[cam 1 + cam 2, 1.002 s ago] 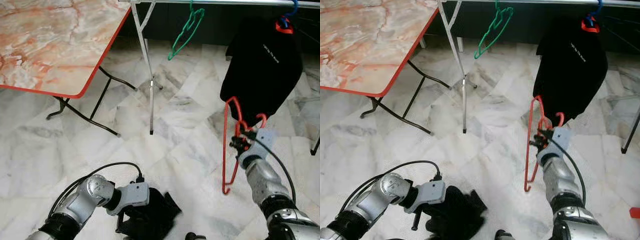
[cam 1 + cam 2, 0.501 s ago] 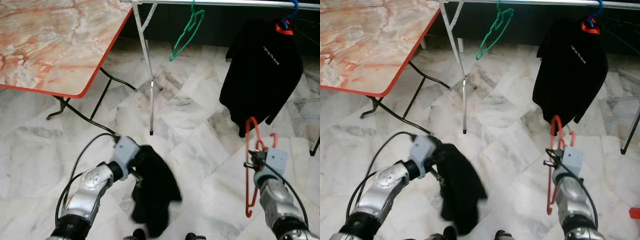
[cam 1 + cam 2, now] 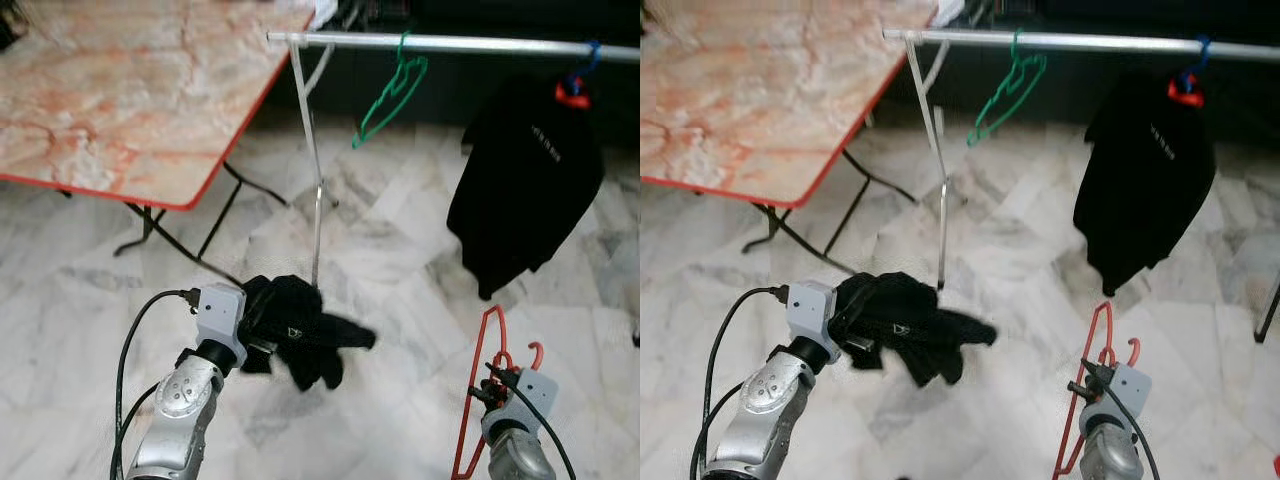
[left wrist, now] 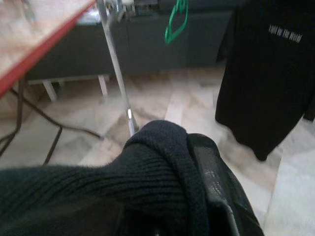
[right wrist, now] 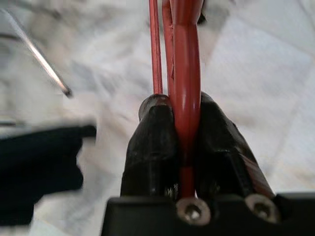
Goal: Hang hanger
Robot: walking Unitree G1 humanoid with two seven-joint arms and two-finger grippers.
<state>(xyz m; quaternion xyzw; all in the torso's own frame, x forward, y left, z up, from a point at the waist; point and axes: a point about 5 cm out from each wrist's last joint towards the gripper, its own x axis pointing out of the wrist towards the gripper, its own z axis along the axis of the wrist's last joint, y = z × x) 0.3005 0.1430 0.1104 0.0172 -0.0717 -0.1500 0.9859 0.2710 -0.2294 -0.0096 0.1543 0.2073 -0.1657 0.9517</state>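
My right gripper [image 3: 492,384] is low at the right, shut on the neck of a red hanger [image 3: 483,345]. In the right wrist view the red hanger [image 5: 186,73] is pinched between both black fingers [image 5: 152,147]. My left gripper [image 3: 256,333] holds up a black knit garment [image 3: 298,325] above the floor, left of centre. The garment [image 4: 147,177] is draped over its fingers [image 4: 216,189] and hides most of them. Ahead, a silver rail [image 3: 450,44] runs across the top of the view.
On the rail hang a bare green hanger [image 3: 388,90] and a black T-shirt [image 3: 530,190] on its own hanger. The rail's upright pole [image 3: 313,190] stands just behind the garment. A marble-patterned folding table [image 3: 130,90] with a red edge is at the left, over a marble floor.
The left arm has lifted the black garment up and forward from near the floor. The right arm with the red hanger has dropped lower and nearer. The camera has tilted up.
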